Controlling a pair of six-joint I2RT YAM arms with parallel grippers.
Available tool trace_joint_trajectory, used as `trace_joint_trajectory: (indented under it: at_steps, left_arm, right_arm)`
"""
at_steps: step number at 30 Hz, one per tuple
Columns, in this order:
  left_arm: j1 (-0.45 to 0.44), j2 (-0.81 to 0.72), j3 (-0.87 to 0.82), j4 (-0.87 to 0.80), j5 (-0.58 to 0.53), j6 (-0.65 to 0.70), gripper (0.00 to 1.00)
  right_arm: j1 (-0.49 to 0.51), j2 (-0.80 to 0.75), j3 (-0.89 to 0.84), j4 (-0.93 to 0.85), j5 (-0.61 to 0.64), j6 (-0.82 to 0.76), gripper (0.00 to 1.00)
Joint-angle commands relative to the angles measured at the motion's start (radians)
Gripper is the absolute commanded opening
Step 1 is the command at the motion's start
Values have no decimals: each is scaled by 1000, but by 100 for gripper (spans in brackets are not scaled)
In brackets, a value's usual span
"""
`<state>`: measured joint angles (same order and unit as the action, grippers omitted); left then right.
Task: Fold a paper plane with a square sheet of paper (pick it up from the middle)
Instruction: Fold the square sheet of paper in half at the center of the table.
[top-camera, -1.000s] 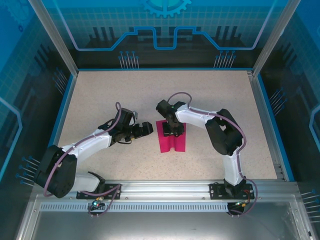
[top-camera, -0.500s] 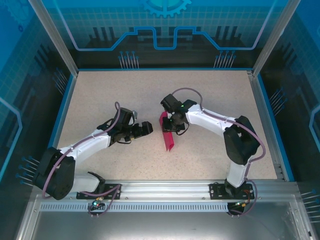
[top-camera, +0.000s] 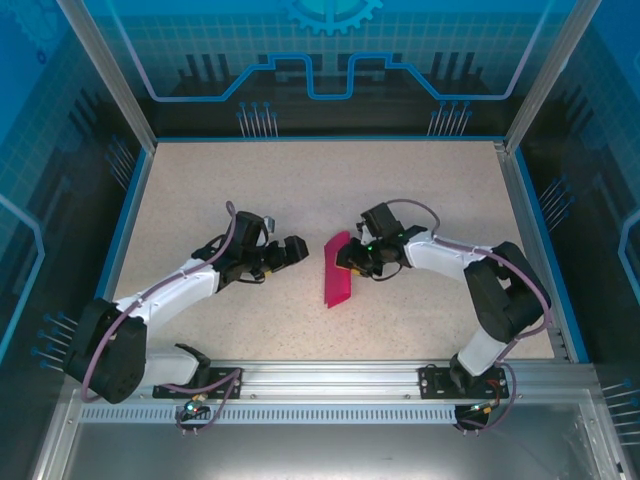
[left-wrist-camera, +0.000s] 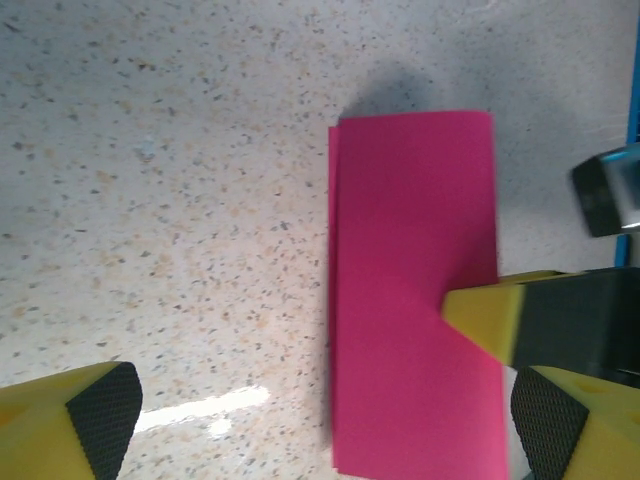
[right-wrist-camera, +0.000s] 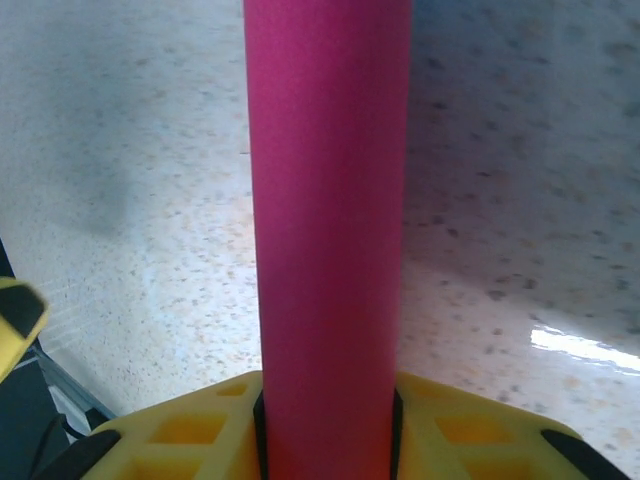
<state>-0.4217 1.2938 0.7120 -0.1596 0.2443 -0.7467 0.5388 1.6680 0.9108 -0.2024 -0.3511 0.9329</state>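
While the left jaws are held wide open and empty near it, the folded sheet of paper (top-camera: 338, 270) is pinched between the right jaws over the bench (top-camera: 250, 180) middle.

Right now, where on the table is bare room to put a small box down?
Free: the whole far half of the speckled beige table, and the near strip along the aluminium rail. Crowded: the centre, where the left tool and right tool flank the folded magenta-pink paper sheet.
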Motion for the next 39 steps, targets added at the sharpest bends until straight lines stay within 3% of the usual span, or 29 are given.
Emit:
trace_joint_trajectory:
  at_steps: [1,7,19,29,39]
  left_arm:
    - [-3,17,-3,74,58,-63,98]
    - [-6,44,-4,77,77,-65,98]
    - [-6,68,7,83,73,-75,99]
    - [-6,92,14,82,91,-74,99]
    - [-6,118,28,86,117,-63,97]
  right_arm:
    - [-31,21,-54,134,-58,44,34]
    - [-56,18,-104,248,-101,78,33]
    - [-56,110,12,349,-64,150,32]
    - [-42,183,25,244,5,112,35]
    - [-43,150,78,41,50,-15,52]
